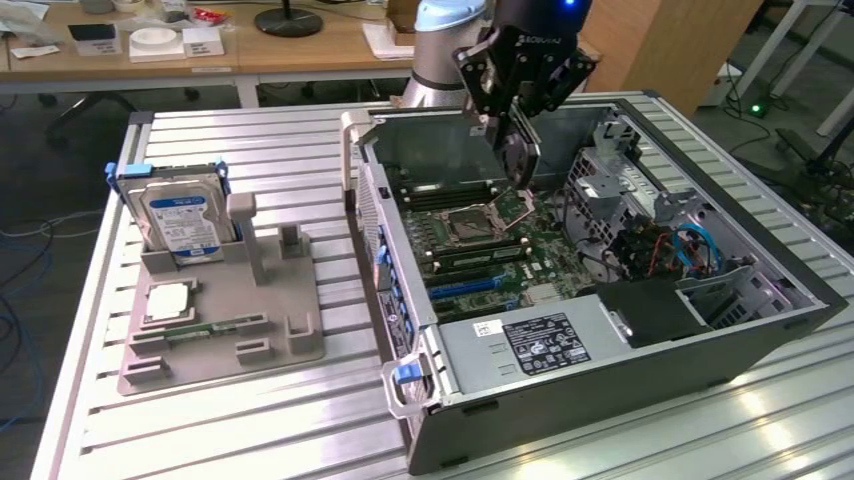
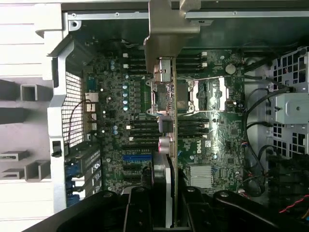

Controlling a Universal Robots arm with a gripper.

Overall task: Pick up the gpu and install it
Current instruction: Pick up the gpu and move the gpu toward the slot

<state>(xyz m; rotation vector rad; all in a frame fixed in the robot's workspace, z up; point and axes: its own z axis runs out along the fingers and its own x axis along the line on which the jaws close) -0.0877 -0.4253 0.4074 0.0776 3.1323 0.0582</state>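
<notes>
The arm (image 1: 445,45) is posed upright over the open computer case (image 1: 667,345) near the counter's (image 1: 240,430) far edge. The end effector (image 1: 521,105), directed downward, is pinched on the gpu (image 1: 523,160), which is suspended edge-on above the motherboard (image 1: 487,250).

Lab: slatted metal bench (image 1: 267,420), wooden desks (image 1: 334,48) behind.

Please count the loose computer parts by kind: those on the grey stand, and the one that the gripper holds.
Hard drive: 1
Processor chip: 1
Memory stick: 1
Graphics card, held in the gripper: 1
Total: 4
</notes>
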